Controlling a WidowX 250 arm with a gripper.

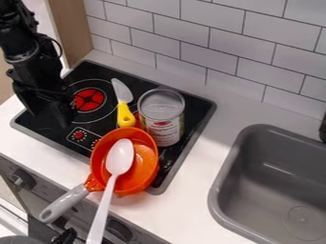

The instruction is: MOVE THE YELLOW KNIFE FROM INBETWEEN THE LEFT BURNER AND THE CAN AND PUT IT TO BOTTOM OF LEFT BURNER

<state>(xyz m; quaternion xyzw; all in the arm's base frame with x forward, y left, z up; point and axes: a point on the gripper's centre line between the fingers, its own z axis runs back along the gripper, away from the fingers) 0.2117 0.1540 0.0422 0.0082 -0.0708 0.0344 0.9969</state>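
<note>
Yellow-handled, grey-bladed knife tight between red left burner and silver can.
Black gripper open near black stovetop's left corner; orange pan partly hides can base.

toy kitchen, black stovetop with red burners, grey sink in white counter, tiled wall

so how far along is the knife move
Nothing looks done yet: the yellow knife lies between the left burner and the can. It isn't in hand either, as the gripper is by the burner's other side, apart from the knife. Left: grasping it and setting it at the bottom of the left burner.
</note>
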